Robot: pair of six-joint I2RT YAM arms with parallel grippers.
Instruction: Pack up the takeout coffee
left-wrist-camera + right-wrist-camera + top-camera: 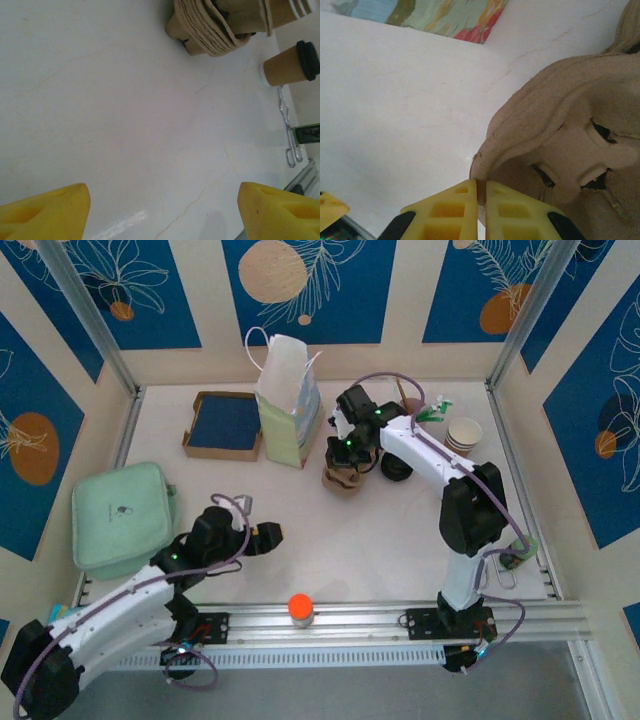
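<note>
We find the right gripper [481, 200] clamped on the rim of the pulp cup carrier [560, 145], plain at its wrist. The left gripper [162, 207] stands apart, its camera catching a lidded coffee cup [287, 66].

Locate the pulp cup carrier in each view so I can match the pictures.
Top external: cup carrier, mid-table, right of the paper bag.
Left wrist: carrier at the top edge, right of centre.
Right wrist: carrier across the right half, rim pinched by the right gripper.
Shared landmark: the white tabletop.
</note>
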